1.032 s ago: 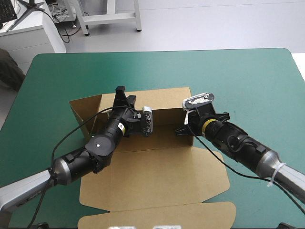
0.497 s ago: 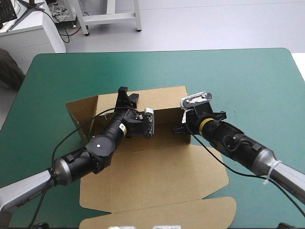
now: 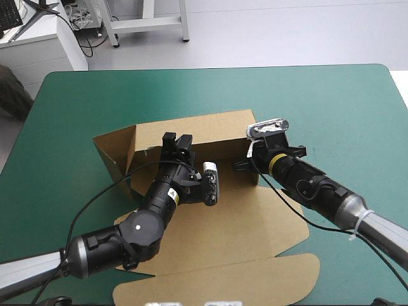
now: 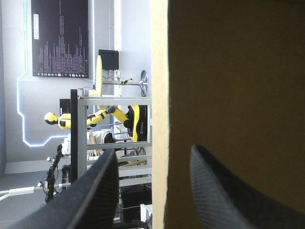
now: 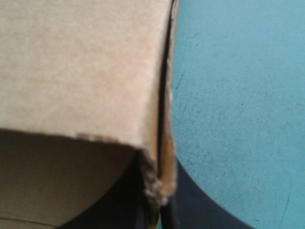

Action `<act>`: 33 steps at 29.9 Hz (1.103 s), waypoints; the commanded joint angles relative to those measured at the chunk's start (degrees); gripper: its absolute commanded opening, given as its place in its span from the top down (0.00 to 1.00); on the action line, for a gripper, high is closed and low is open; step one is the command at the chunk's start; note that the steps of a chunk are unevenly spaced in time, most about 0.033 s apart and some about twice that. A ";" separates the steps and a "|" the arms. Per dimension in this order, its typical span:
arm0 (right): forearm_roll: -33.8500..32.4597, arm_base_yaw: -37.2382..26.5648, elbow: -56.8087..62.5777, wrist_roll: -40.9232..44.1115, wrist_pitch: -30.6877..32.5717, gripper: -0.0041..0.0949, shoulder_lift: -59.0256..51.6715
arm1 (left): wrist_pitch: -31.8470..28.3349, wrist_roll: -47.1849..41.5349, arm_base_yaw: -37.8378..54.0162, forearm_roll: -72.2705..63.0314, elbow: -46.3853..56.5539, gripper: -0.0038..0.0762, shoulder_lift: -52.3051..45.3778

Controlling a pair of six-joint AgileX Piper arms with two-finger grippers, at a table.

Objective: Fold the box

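The brown box [image 3: 217, 223] lies mid-table with its floor and lid [image 3: 223, 280] flat toward the near edge. Its far wall [image 3: 217, 131] stands raised, and a left flap [image 3: 115, 150] is tilted up. My left gripper [image 3: 176, 141] straddles the top of that wall. In the left wrist view its black fingers [image 4: 95, 191] stand apart, with the wall's edge [image 4: 159, 95] between them, and the left gripper [image 4: 153, 151] is open. My right gripper [image 3: 250, 166] is at the wall's right corner. In its own view the right gripper [image 5: 159, 200] is pinched on the board's edge [image 5: 81, 62].
The teal-green cover [image 3: 331, 108] spreads wide to the right of the box and beyond it. A narrower strip of cover [image 3: 57, 159] lies between the left flap and the table's left edge. In the right wrist view, cover [image 5: 238, 95] lies beside the corner.
The left arm has pulled back toward the near edge and swung right, its gripper still at the far wall. The wall and left flap stand higher. The box has turned slightly.
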 commanded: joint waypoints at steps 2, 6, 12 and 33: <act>-2.17 -0.82 -1.54 0.54 -1.47 0.98 -1.54 | 4.24 -0.40 -5.79 2.38 -1.71 0.52 -4.36; -2.02 -0.82 -1.54 0.54 0.91 0.98 -1.95 | 4.89 -0.40 -9.94 0.48 -1.71 0.52 -7.18; 1.37 -0.82 -3.75 -2.73 7.27 0.98 -4.11 | 4.79 2.36 -9.94 0.86 -2.40 0.52 -10.26; 34.43 -11.79 -29.95 -38.13 38.38 0.98 -1.61 | -10.92 13.23 34.21 -35.44 -20.30 0.52 -9.55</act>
